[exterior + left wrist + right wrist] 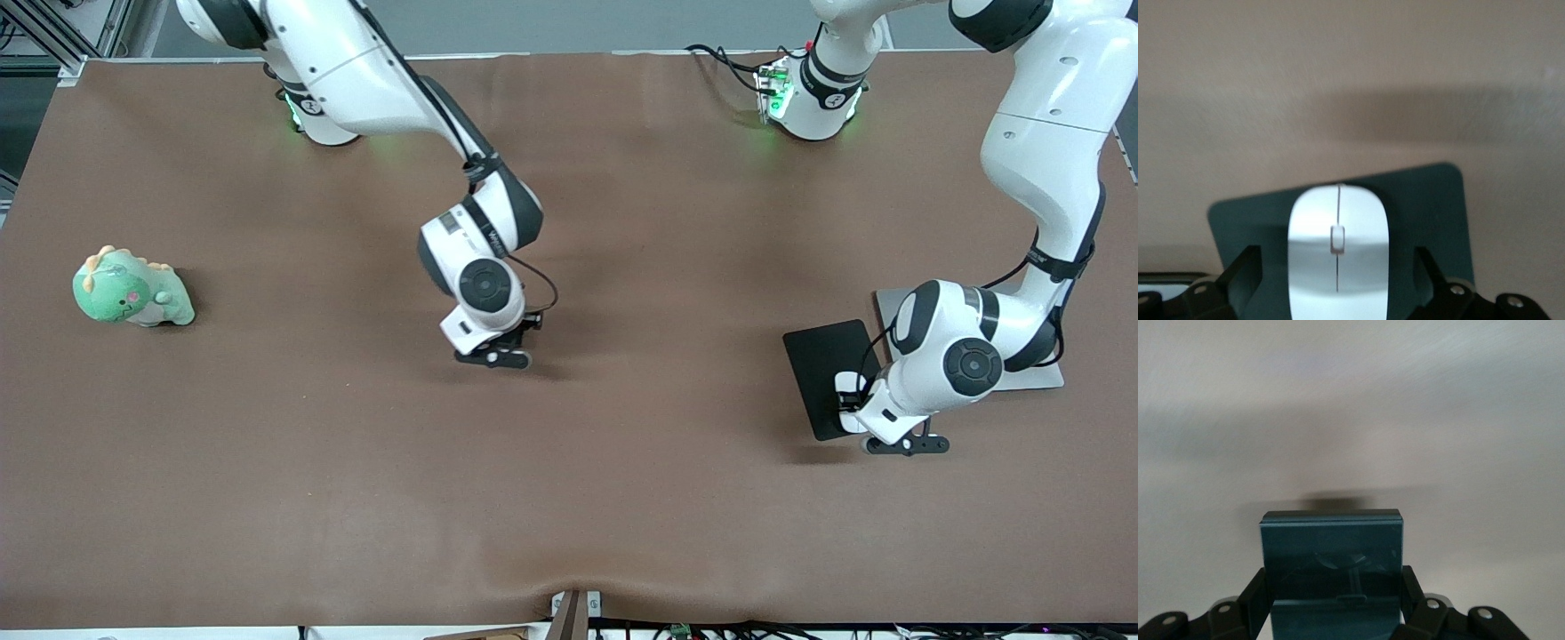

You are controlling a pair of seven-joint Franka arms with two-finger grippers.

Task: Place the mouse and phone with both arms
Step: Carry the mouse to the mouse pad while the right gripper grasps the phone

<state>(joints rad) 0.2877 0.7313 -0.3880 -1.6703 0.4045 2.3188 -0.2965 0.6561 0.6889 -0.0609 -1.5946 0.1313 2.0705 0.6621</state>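
The white mouse [1338, 247] lies on the flat black mouse pad [1431, 200] toward the left arm's end of the table. My left gripper [1337, 270] is open and low over the pad, one finger on each side of the mouse with a gap on both sides. In the front view this gripper [861, 407] hides only the middle of the mouse [845, 384]. My right gripper [1333, 593] is shut on the glossy black phone [1331, 553], gripping its two long sides. It holds the phone low over the middle of the table [496, 351]. The phone is hidden in the front view.
The mouse pad [818, 364] lies beside a flat grey plate [1036, 378], which is partly under the left arm. A green dinosaur plush [132, 289] sits toward the right arm's end of the table. The brown table cover [622, 498] spreads around them.
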